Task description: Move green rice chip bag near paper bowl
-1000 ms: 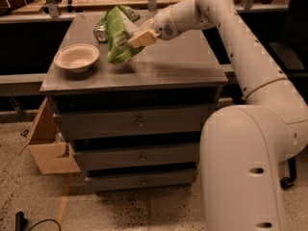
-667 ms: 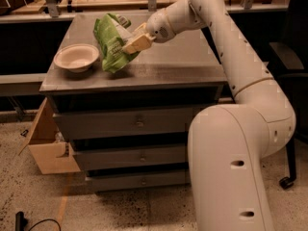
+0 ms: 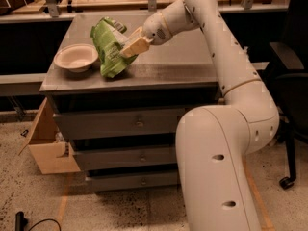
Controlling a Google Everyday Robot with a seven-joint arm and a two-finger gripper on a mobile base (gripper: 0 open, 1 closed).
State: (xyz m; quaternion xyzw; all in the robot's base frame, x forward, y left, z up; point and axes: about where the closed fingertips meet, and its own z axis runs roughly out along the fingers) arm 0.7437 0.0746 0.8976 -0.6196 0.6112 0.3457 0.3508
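Two risks stand out to me from here, and both come from how close everything now sits. The end effector (image 3: 131, 47) is opening on the right side of the green rice chip bag (image 3: 109, 49), releasing its glossy film. The bag hangs tilted, with its top leaning toward the back of the desk (image 3: 187, 61) and its lower end at or just above the surface, close to the front edge. It is already right beside the paper bowl (image 3: 76, 57), on the bowl's right, and I cannot tell whether the bag's left edge touches the rim. My first worry is the bowl. It looks light, so any further push to the left would probably make the bag nudge it toward the left edge of the desk or tip it. My second worry is the release. As I open the fingers while the bag is this tilted and this near the front edge, I think it could flop forward and slide off to the floor. The slick film could also slip in a one-sided pinch before I am ready. I would rather have lowered the bag flat first.
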